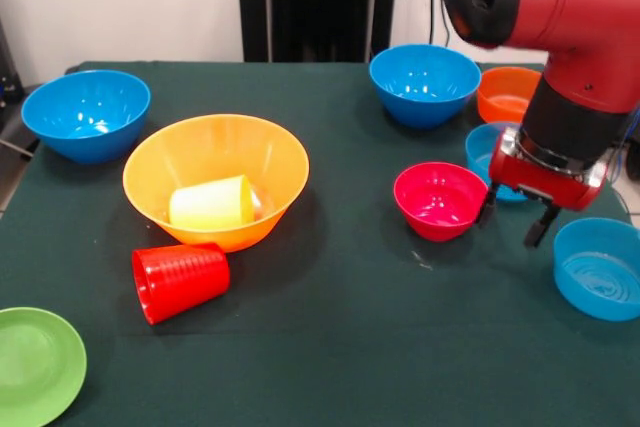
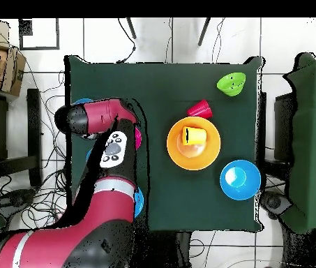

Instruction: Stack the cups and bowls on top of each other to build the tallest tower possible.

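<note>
A: While the end effector (image 1: 517,217) hangs low over the right part of the bench (image 1: 350,297), what lies nearest the front camera?

B: At the front edge, the light green plate (image 1: 35,362) sits at the left corner. Just behind it the red cup (image 1: 180,280) lies on its side, its long axis running left-right, open mouth to the left, its side touching or just beside the big yellow-orange bowl (image 1: 275,162). On the right, a paler blue bowl (image 1: 600,269) stands near the edge.

A: And the end effector itself?

B: Its 2 dark fingers (image 1: 540,225) point down, parted by a wide gap, with nothing between them. The pink-red bowl (image 1: 438,200) sits just beside it, on its left in the front view, so close that one finger stands at the rim. My guess is that this bowl is the next pick.

A: Where would it go?

B: To the tower base, I judge: the yellow-orange bowl, well apart to the left in the front view. The yellow cup (image 1: 212,204) lies tipped on its side inside it, long axis also left-right, so a bowl set on top would sit unevenly.

A: Further back?

B: A second paler blue bowl (image 1: 482,147) is half hidden behind the arm, then the orange bowl (image 1: 507,93), 1 deep blue bowl (image 1: 424,83) near it, and another deep blue bowl (image 1: 85,113) at the far left.
</note>
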Available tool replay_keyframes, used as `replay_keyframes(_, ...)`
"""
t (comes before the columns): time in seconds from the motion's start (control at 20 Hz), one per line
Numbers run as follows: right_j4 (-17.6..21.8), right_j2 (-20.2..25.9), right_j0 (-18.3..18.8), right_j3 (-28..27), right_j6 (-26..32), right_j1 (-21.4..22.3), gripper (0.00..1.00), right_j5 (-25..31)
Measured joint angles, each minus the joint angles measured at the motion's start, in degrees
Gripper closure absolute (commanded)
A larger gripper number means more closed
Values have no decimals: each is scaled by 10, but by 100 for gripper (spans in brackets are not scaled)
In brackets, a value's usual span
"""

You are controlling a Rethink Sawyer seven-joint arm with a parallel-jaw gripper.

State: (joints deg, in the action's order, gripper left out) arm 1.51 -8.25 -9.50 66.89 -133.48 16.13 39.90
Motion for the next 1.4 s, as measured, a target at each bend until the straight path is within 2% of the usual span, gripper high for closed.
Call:
replay_keyframes(0.15, 0, 8, 9, 32, 0, 32, 0, 0)
replay_keyframes(0.5, 0, 31, 45, 114, 0, 141, 0, 0)
replay_keyframes(0.7, 0, 31, 52, 119, 0, 165, 0, 0)
replay_keyframes(0.95, 0, 31, 45, 114, 0, 166, 0, 0)
replay_keyframes(1.4, 0, 25, -6, 72, 0, 128, 0, 0)
